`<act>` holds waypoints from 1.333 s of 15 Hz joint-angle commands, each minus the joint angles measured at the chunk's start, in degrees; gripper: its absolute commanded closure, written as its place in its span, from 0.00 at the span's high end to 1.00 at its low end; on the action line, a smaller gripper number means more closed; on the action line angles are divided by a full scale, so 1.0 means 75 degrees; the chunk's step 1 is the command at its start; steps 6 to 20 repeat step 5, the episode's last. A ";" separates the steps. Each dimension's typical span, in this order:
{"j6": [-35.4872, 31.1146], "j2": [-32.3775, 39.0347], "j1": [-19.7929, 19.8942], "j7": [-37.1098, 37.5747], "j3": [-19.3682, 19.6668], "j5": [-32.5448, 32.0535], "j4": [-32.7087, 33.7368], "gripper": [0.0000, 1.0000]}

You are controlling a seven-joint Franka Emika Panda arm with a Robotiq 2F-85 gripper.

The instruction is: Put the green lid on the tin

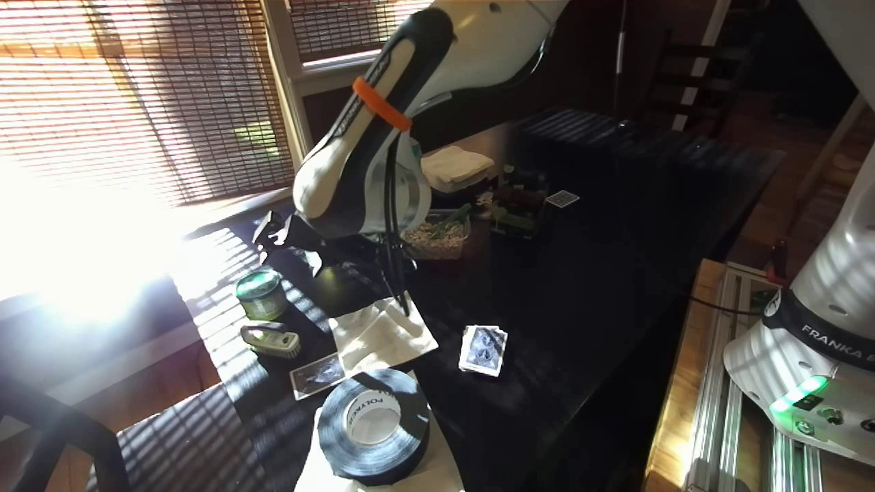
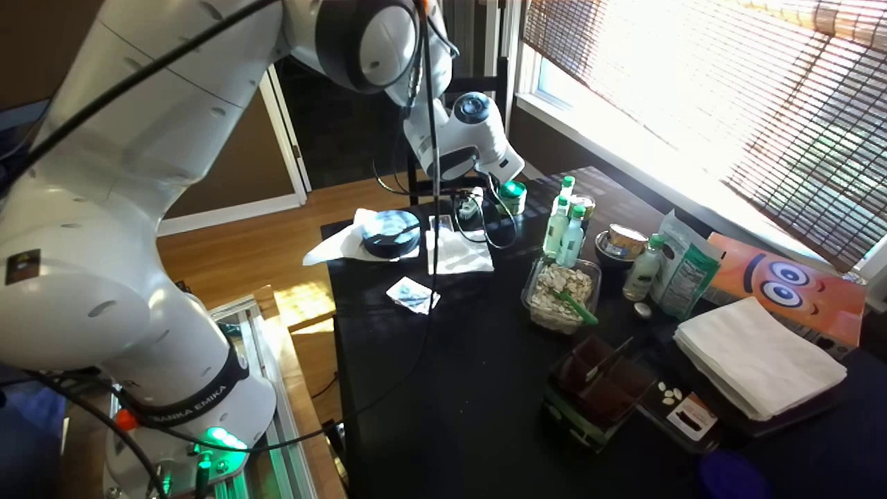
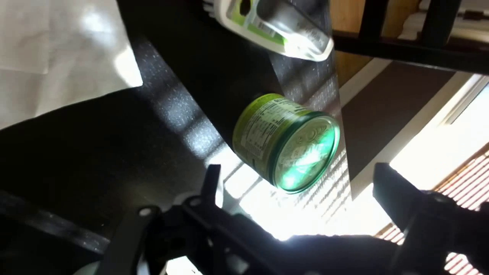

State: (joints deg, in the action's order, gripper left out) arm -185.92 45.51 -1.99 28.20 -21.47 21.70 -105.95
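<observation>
Hovering tilted near the tin (image 3: pixel 263 131), higher than it and apart, the gripper (image 3: pixel 298 168) is seen by the corner where the end edge of the tabletop (image 2: pixel 443 388) meets the long edge by the blinds (image 2: pixel 811 166). Fingers (image 3: pixel 212 183) are spread wide; nothing is gripped. Green lid (image 3: pixel 309 154) is seated on top of the tin, covering it; whether it is pressed fully down cannot be told. Tin is stood upright at the end edge, close to that corner, in both exterior views; its yellow-green, text-printed side is shown in the wrist view.

Brush (image 1: pixel 270 339) is set just beside the tin, same end edge. Single card (image 1: pixel 316 376) is laid flat next to the brush, up against the cloth (image 1: pixel 379 335), overlap unclear. Tape roll (image 2: pixel 391 242) is laid flat on a white sheet (image 2: pixel 338 247), at the corner shared by the end edge and the long edge on the robot base (image 1: pixel 759 369) side. Card pile (image 1: pixel 484 350) is placed a bit inward from that robot-side edge.

Toward the blinds-side edge, farther from the end edge: tub (image 2: pixel 551 319) of pale flakes (image 2: pixel 561 284), green utensil (image 2: pixel 579 309) resting over its rim; green-capped bottles (image 2: pixel 569 242) grouped just beside it; pouch (image 2: pixel 686 270) and orange box (image 2: pixel 821 287) lined up nearest that edge. Napkin stack (image 2: pixel 759 360) is placed beside the orange box, dark divided box (image 2: pixel 576 421) further inward.
</observation>
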 commanded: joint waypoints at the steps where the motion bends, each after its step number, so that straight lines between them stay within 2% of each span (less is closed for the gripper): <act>1: 0.0155 -0.1454 0.1671 -0.1143 -0.1623 -0.0553 -0.1884 1.00; 3: 0.0346 -0.1585 0.2702 -0.1667 -0.2814 -0.0766 -0.2088 1.00; 4: 0.0081 -0.1130 0.1694 -0.1343 -0.1875 -0.0322 -0.1440 1.00; 5: 0.0166 -0.1303 0.2161 -0.1537 -0.2374 -0.0412 -0.1660 1.00; 20: 0.0166 -0.1303 0.2161 -0.1537 -0.2374 -0.0412 -0.1660 1.00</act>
